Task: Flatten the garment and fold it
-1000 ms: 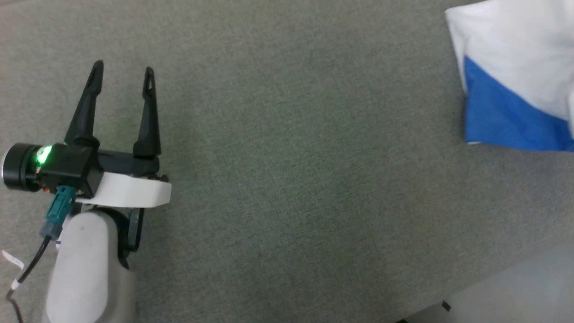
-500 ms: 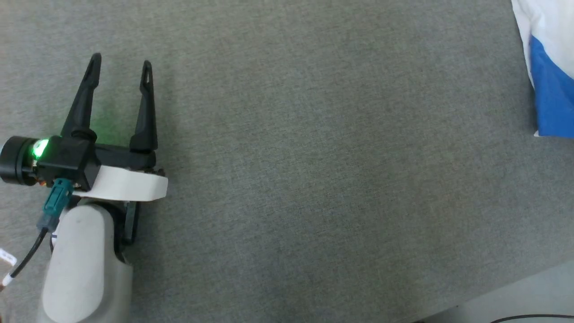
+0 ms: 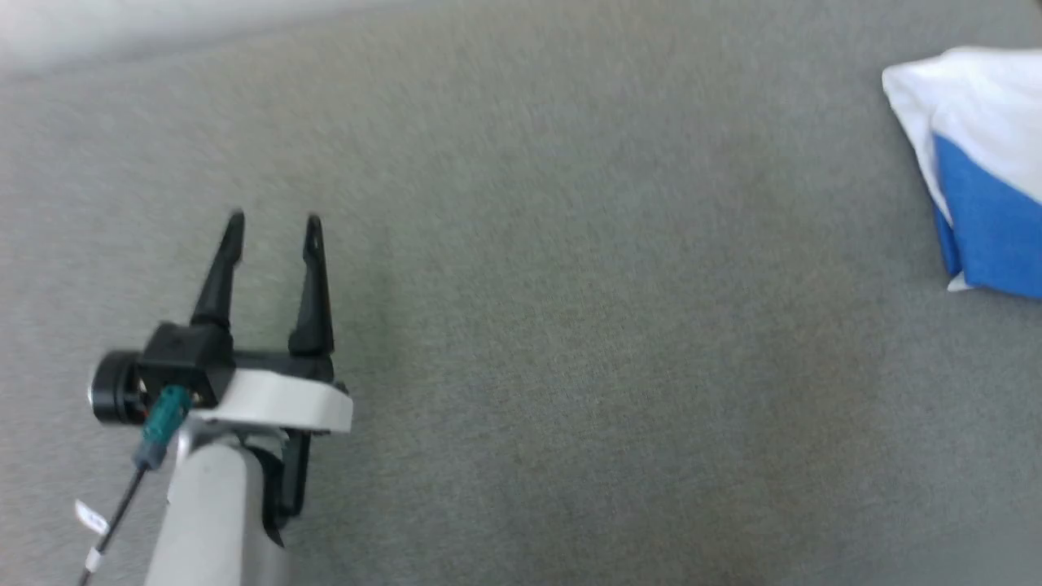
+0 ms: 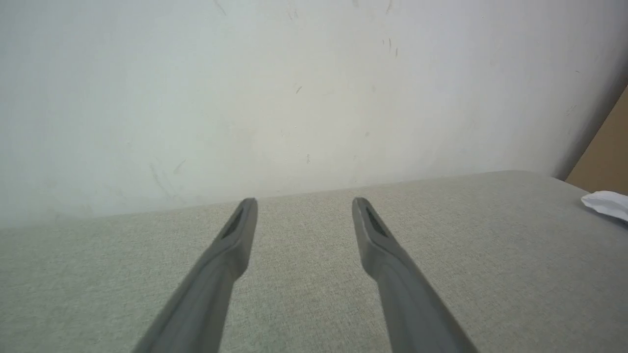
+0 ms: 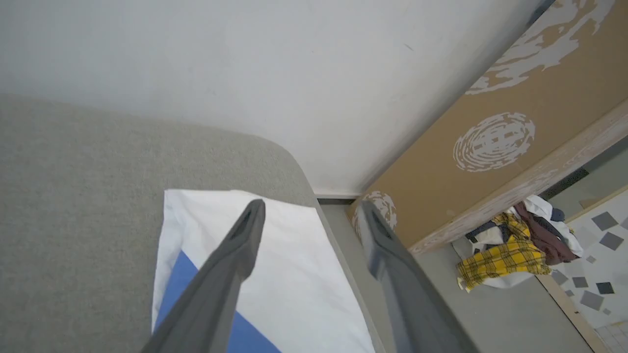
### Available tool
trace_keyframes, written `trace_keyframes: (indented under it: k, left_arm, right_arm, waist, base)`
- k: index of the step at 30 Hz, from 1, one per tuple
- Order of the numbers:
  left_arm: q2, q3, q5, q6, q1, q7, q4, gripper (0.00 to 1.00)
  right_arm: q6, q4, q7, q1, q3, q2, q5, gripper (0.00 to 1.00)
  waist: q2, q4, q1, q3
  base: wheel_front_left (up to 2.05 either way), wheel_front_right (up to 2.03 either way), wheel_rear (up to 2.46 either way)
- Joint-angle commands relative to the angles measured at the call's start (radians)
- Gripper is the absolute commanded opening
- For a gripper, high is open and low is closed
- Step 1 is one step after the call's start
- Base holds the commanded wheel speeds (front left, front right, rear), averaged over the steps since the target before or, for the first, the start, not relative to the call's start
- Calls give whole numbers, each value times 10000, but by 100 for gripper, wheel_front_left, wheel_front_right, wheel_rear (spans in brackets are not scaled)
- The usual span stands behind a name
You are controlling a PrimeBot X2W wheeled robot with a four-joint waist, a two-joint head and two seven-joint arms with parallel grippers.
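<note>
Garment [image 3: 977,163]: a soft white shirt with bright blue sleeve panels. It lies as a compact flat packet at the far right of the grey fabric-covered counter [image 3: 570,325], white layer up, with a blue wedge showing on the near side. The right wrist view puts it just beside the counter's rounded right corner, its right edge close to the drop-off. No chest print visible.

Right hand [image 5: 311,207]: fingers spread, nothing between them. It hangs over the packet, one finger above the white layer and the other out past the counter edge. Can't tell whether either tip touches the cloth.

Left hand [image 3: 273,221]: spread too and empty, over bare counter at near left, well apart from the garment.

Beyond the counter: a plain white wall [image 5: 245,59], a brown board with white swirl patches [image 5: 490,142], and a heap of mixed clothes with yellow plaid on the floor [image 5: 510,245].

Step, my read: folding looks finished or nearly so, and this is the let-go and back-off stage.

Next move calls for:
- lifting the right hand clear without dragging the top layer
- checking that the packet isn't overhanging the right edge
- if it needs squaring, nudging it left, inward from the corner
</note>
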Motion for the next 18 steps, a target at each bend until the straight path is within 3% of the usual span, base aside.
trace_keyframes:
  k: [1, 9, 18]
  left_arm:
    - [-86, -8, -101, 82, 268, -45, 76, 100]
    - [-373, -163, -338, 99, 984, -46, 447, 100]
    - [-503, -404, -380, 243, 1487, -46, 711, 100]
  right_arm:
    - [-21, -436, -137, 375, 112, 196, 462, 100]
    - [-21, -3502, -59, 2745, 686, 1177, 2815, 100]
    - [-21, -6079, 154, 5266, 1162, 2332, 3685, 100]
  waist:
    - [-1, 780, 2, -1495]
    - [-1, 1761, 2, -2622]
    - [-1, 2620, 2, -3405]
  base:
    - [0, 0, 0]
    - [0, 0, 0]
    - [0, 0, 0]
